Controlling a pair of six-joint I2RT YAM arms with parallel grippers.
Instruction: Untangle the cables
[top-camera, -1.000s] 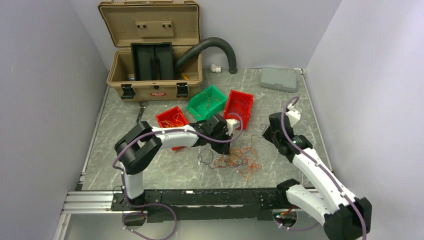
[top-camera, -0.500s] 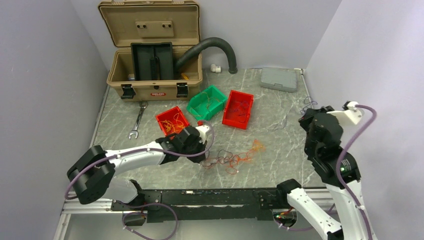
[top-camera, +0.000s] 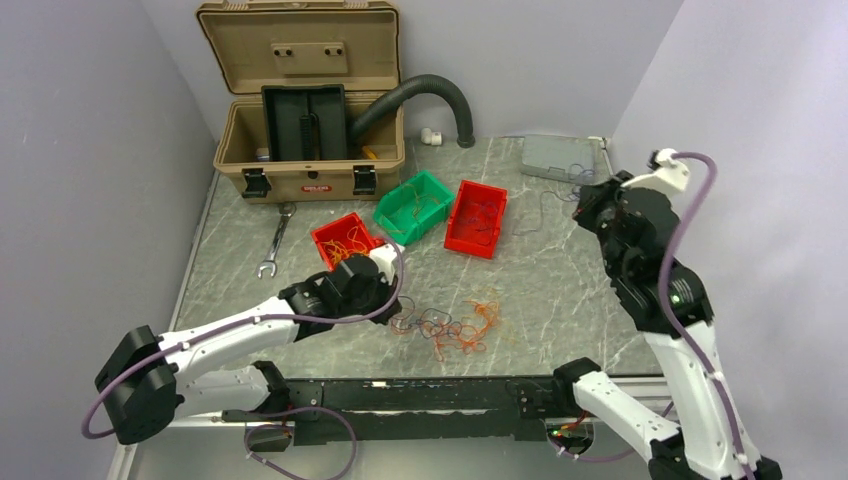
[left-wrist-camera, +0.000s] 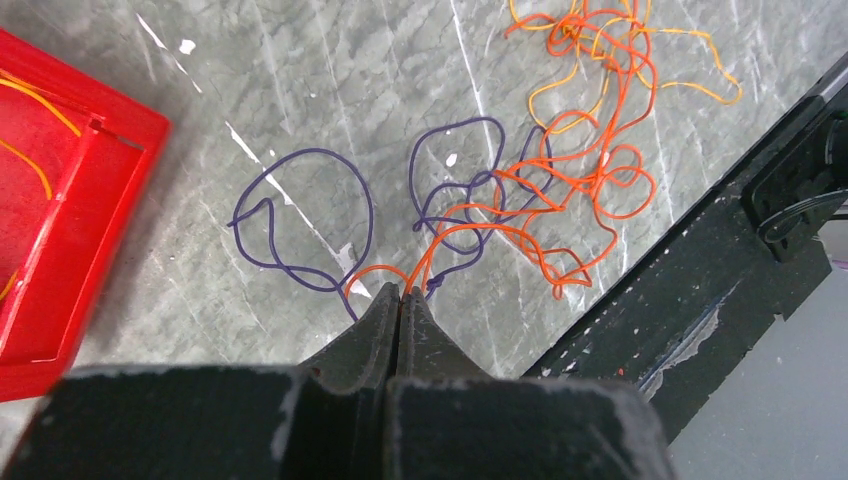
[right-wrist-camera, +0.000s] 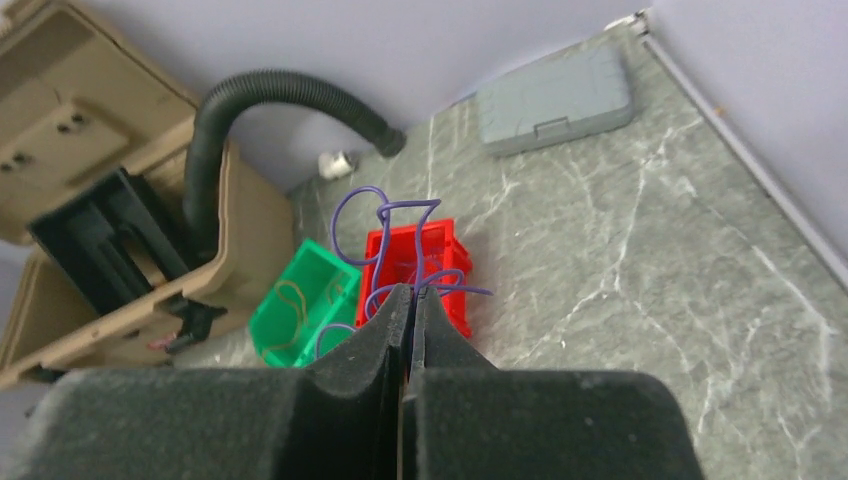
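A loose tangle of orange and dark purple cables lies on the table near the front rail. In the left wrist view orange loops and purple loops spread out on the marble. My left gripper is shut on an orange strand at the tangle's near-left edge. My right gripper is raised at the back right, shut on a thin purple cable whose curls hang free of the pile. In the right wrist view my right gripper has its jaws pressed together.
Behind the tangle stand a red bin holding orange strands, a green bin and another red bin. An open tan toolbox with a black hose sits at the back. A wrench lies left, a grey case back right.
My left gripper moved left and rose a little, while the tangle stayed near the front rail. My right arm rose and swung to the back right, carrying the purple cable away from the pile.
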